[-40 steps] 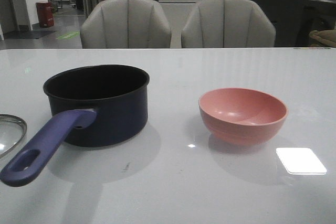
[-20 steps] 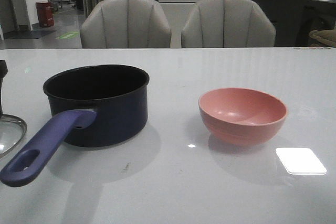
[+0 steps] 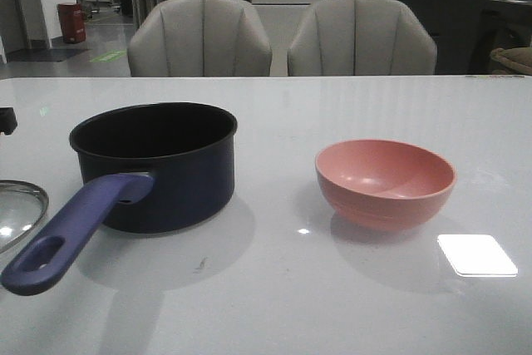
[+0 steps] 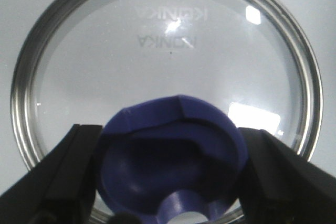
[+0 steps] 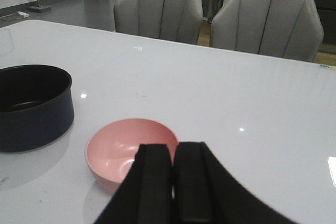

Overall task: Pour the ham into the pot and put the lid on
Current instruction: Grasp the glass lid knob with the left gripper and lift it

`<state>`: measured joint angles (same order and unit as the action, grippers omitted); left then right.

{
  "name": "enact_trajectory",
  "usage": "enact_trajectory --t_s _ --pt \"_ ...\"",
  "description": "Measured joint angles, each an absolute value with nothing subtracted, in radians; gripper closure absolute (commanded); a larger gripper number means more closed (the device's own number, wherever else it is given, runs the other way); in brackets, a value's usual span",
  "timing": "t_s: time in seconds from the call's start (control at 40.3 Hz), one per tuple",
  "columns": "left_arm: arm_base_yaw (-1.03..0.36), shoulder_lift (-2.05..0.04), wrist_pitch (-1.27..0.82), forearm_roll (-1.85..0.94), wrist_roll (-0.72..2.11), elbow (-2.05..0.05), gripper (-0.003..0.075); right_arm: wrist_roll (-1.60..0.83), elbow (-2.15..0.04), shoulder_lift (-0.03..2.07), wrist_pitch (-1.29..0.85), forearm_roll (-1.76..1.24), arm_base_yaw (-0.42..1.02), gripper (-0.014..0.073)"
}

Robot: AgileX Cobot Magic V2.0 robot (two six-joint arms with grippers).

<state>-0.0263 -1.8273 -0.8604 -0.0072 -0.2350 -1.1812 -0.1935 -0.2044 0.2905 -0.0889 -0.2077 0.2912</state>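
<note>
Your left gripper clamps the lid by its knob; right gripper is clenched on nothing.

Both left fingers press the knob's 2 sides, glass lid spread flat on the table beneath them. Pot sits uncovered just beside the lid, handle pointing toward you. Pink bowl lies just ahead of your right gripper's closed tips. Ham: can't tell where it is, none visible in bowl or pot.
</note>
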Motion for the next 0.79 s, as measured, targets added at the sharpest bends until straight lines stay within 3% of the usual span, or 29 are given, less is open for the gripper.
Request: enact_trajectory --t_s 0.397,0.794 --pt "-0.026 -1.835 -0.910 -0.009 -0.216 -1.261 0.0337 -0.193 -0.204 0.291 -0.089 -0.208 0.291 0.0437" --pt "-0.026 -1.702 -0.906 -0.009 -0.143 -1.326 0.0337 -0.193 -0.204 0.291 -0.089 -0.209 0.291 0.0437"
